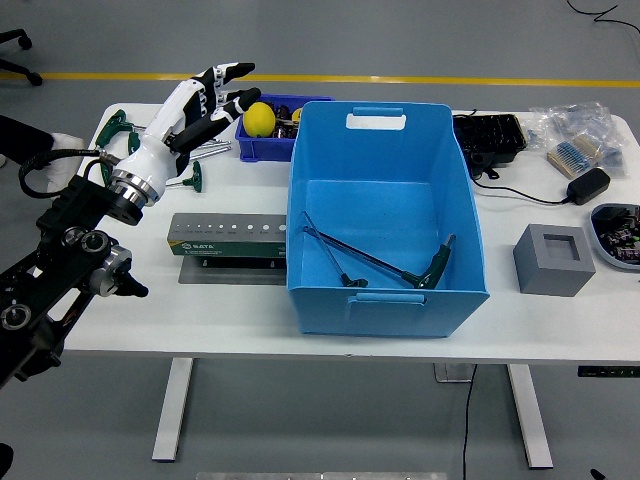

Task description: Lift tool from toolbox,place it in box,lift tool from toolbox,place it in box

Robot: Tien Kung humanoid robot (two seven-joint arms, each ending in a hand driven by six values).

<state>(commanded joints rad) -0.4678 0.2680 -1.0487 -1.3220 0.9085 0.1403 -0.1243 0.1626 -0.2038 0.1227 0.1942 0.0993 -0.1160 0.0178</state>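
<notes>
Head view shows the left robot hand raised left of the blue box, fingers spread and grasping nothing, above loose tools near the small blue tray. Two T-handle tools lie crossed on the blue box's floor. Left of the blue box, the grey toolbox rests on the white surface. A grey block sits right of the blue box.

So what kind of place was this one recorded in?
Most likely a robotics lab or workshop floor. A white table stands on grey flooring with a yellow line painted across it, and the table carries a tool rack, a blue box and bagged parts.
</notes>
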